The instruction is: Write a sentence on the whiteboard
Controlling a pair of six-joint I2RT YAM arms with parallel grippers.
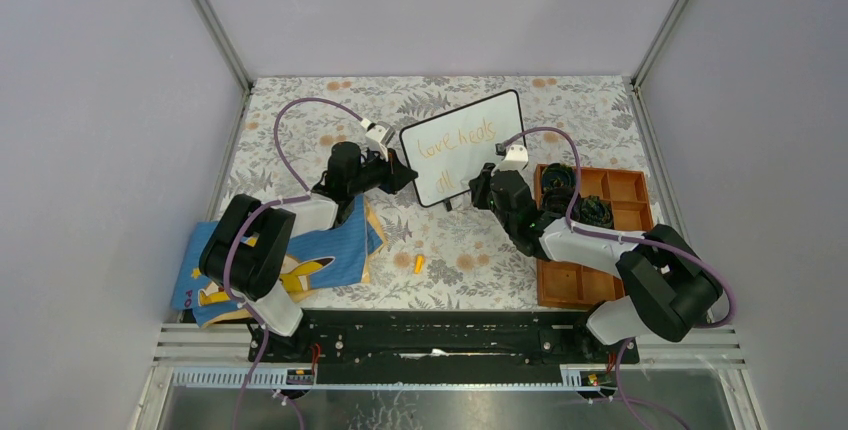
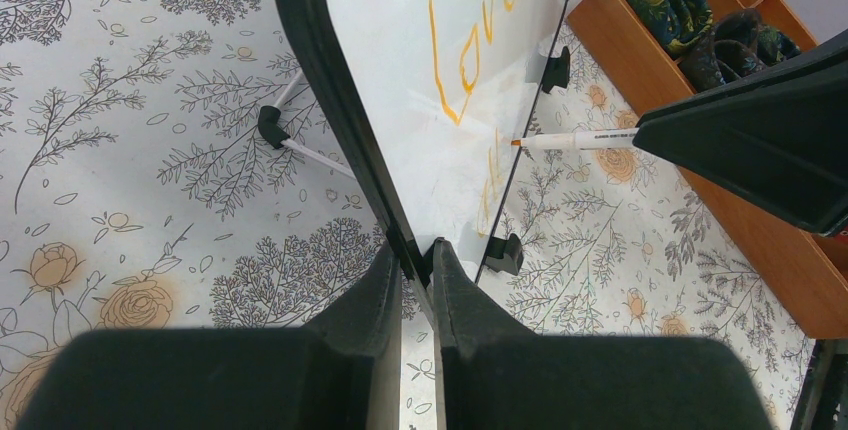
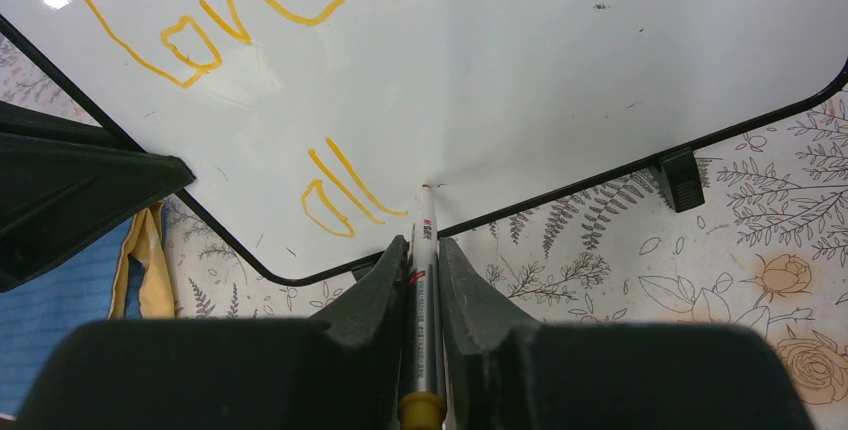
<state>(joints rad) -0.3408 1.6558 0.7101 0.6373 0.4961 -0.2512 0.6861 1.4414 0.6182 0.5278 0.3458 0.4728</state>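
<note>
Just past "all", likely ending the sentence (image 1: 457, 139): right pincer (image 3: 422, 248) clamping marker (image 3: 426, 218), left pincer (image 2: 413, 252) clamping whiteboard (image 1: 470, 165); next, lift off.

bright, even, diffuse light from above in all three views — shadows on the table (image 1: 470, 240) beneath the arms are faint and soft-edged. in the right wrist view two small white glints sit at the upper left of the whiteboard (image 3: 600, 80). the dark right gripper (image 3: 420, 246) and left gripper (image 2: 416, 250) fill the bottom of their views, blurred and underlit; the marker (image 3: 425, 215) is sharp at its tip, soft near the lens. the whiteboard's frame bows in the left wrist view — wide-lens distortion.
</note>
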